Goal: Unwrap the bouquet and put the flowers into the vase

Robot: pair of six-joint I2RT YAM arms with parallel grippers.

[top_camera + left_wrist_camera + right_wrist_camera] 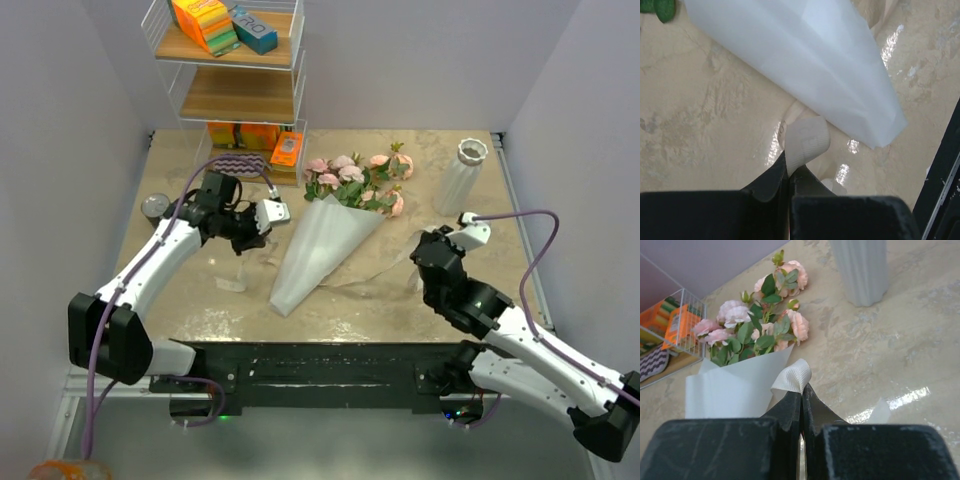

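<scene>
Our left gripper (788, 171) has its fingers pinched together on a strip of cream ribbon (807, 140). Our right gripper (801, 396) is likewise clamped on cream ribbon, possibly the other end of the same length. Between them the bouquet (325, 240) lies mid-table (380, 300), roses toward the far edge, cone tip toward the near edge. The vase (462, 178) stands upright near the far right corner.

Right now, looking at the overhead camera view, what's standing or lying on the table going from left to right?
small metal can → bouquet → white vase
</scene>
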